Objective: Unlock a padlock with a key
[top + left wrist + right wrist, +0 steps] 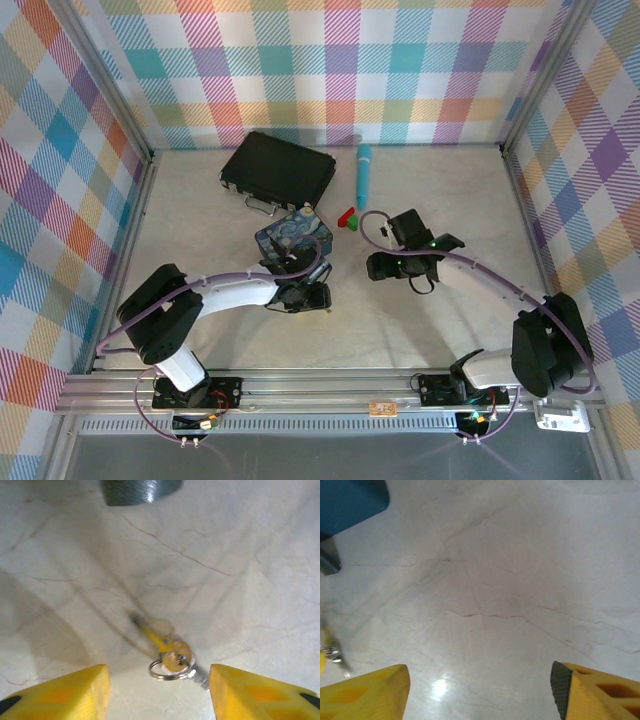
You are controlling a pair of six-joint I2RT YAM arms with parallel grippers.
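The key lies on the table between the jaws of the left claw, the box before the case.

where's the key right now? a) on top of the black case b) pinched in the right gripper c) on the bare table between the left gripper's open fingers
c: in the left wrist view the key lies on the table between the left gripper and its spread yellow fingers, not clamped by them.
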